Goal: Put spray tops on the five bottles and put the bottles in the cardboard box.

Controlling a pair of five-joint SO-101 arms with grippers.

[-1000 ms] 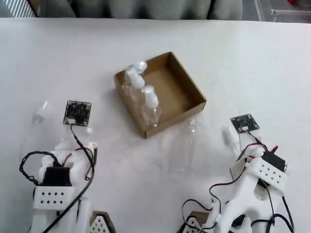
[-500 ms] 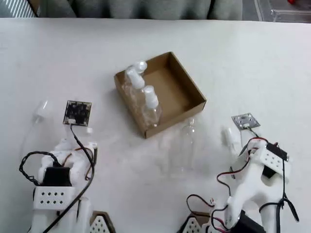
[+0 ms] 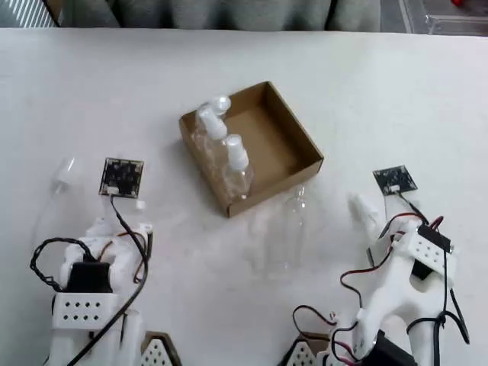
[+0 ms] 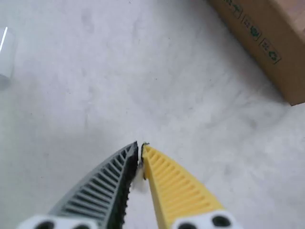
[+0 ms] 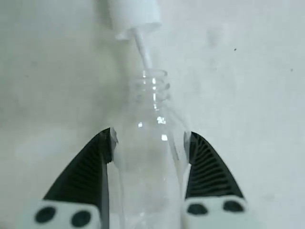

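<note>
The cardboard box [image 3: 282, 141] sits mid-table with capped bottles [image 3: 229, 156] lying along its left side. One clear bottle without a top [image 3: 293, 225] lies on the table just in front of the box. A spray top [image 3: 57, 191] lies at the far left. My right gripper [image 5: 150, 136] is shut on a clear open-necked bottle [image 5: 152, 124]. A white spray top [image 5: 136, 16] lies just beyond that neck, its tube tip at the opening; the same spray top [image 3: 362, 210] lies ahead of the right arm [image 3: 404, 259]. My left gripper [image 4: 140, 148] is shut and empty over bare table.
The box's corner [image 4: 267, 43] lies ahead of the left gripper, a short way off. The left arm [image 3: 99, 252] sits at the front left. The tabletop [image 3: 366, 91] behind and to the right of the box is open.
The right arm's wrist has swung a little to the right and away from the box. The spray top, the box and the left arm stayed put.
</note>
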